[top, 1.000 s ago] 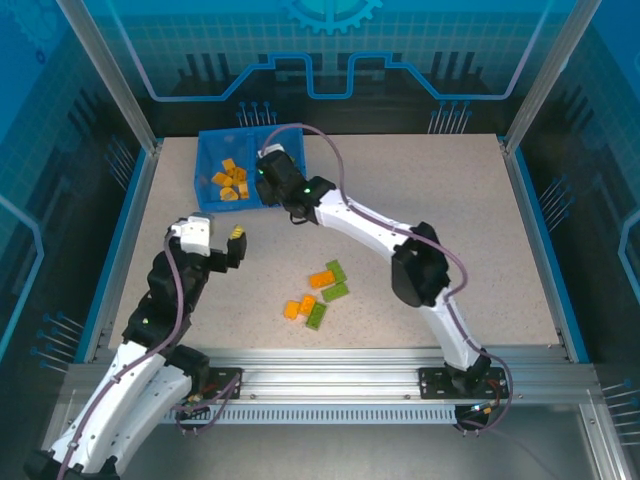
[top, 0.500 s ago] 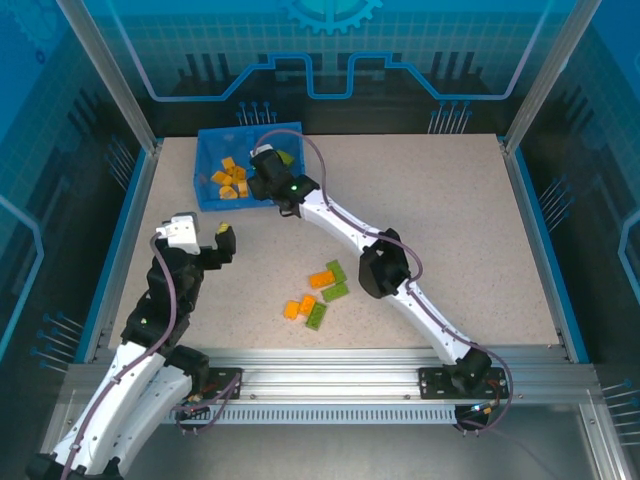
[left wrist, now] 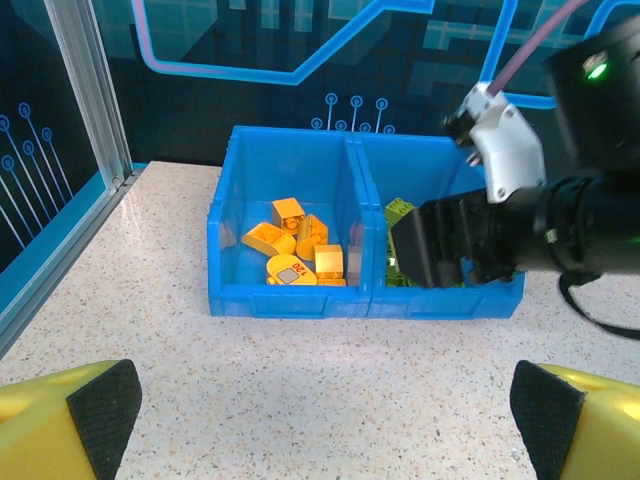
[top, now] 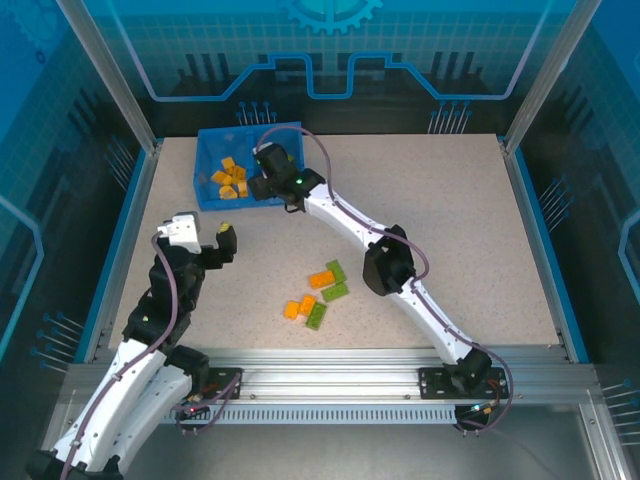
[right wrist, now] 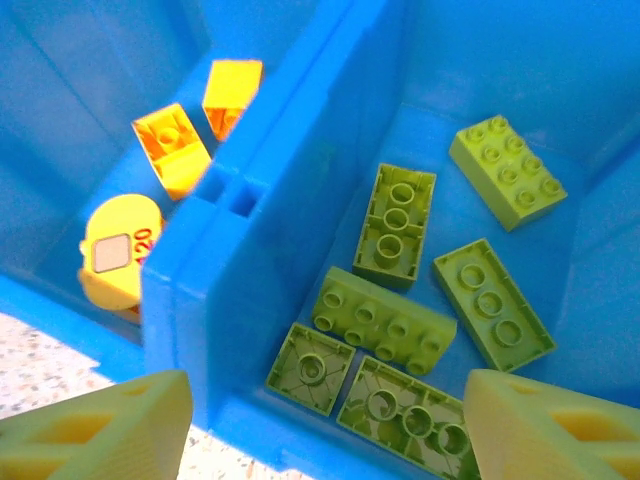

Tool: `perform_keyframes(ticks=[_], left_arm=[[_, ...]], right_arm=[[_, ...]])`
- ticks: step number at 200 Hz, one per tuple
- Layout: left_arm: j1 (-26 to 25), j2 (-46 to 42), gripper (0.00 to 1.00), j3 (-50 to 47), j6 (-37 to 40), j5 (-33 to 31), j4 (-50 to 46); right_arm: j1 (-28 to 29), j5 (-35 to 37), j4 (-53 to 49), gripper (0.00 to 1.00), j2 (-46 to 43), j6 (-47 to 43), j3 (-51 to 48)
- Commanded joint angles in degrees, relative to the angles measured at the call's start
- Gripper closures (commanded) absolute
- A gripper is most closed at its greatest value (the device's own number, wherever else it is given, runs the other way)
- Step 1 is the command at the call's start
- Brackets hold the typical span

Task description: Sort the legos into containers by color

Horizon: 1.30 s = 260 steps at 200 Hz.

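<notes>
Fingers (left wrist: pixel 100 410) of left gripper (left wrist: pixel 322 415) and right gripper (right wrist: pixel 320 425) gape empty; bricks (top: pixel 318 293) seem light, stiff, smooth: pinch the flat sides.

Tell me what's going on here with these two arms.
The arms are sorting bricks by color into a blue bin. Orange bricks lie in its left compartment, green bricks in the right. The right gripper hangs open and empty over the green side. The left gripper is open too, over the table short of the bin. A small mixed cluster is not yet sorted.
</notes>
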Motion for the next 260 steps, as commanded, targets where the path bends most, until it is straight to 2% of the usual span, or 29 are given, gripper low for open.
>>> perform_keyframes(ticks=[1, 19, 39, 69, 93, 119, 152, 186, 236, 260], left_arm=[[0.4, 0.1, 0.01, 1.2, 0.2, 1.3, 0.9], [0.4, 0.9, 0.01, 1.0, 0.7, 4.6, 1.0], [0.4, 3.2, 0.01, 1.4, 1.6, 11.5, 0.7], [0.4, 9.7, 0.01, 4.3, 0.9, 23.2, -2.2], [-0.6, 17.3, 0.01, 10.9, 1.1, 32.9, -9.4], [-5.2, 27.3, 0.03, 18.7, 5.6, 38.6, -20.8], [-11.5, 40.6, 0.15, 26.4, 6.1, 40.1, -27.6], [-16.7, 55.5, 0.29, 34.8, 8.0, 35.7, -33.4], [-21.5, 70.4, 0.29, 41.6, 10.7, 29.7, -34.6], [-23.0, 74.9, 0.29, 44.1, 11.8, 29.8, -35.0]], right_arm=[[-0.4, -1.2, -1.5, 0.27, -10.0, -1.3, -2.2], [-0.3, -2.8, -1.5, 0.25, -17.8, -1.4, -9.5], [-0.4, -4.8, -2.2, 0.22, -28.4, -1.2, -20.1], [-0.3, -10.8, 2.3, 0.13, -48.7, -1.6, -44.4], [-0.7, -14.4, 5.3, 0.01, -65.3, -0.2, -63.9], [-1.6, -17.5, 2.7, 0.00, -78.7, 2.8, -78.4], [-2.2, -19.0, 2.4, 0.00, -89.9, 9.8, -92.4], [-2.4, -18.7, 2.0, 0.00, -95.9, 13.9, -99.4], [-3.0, -16.6, -0.3, 0.00, -100.6, 14.2, -101.7], [-3.4, -15.9, -0.9, 0.00, -101.9, 14.1, -102.4]])
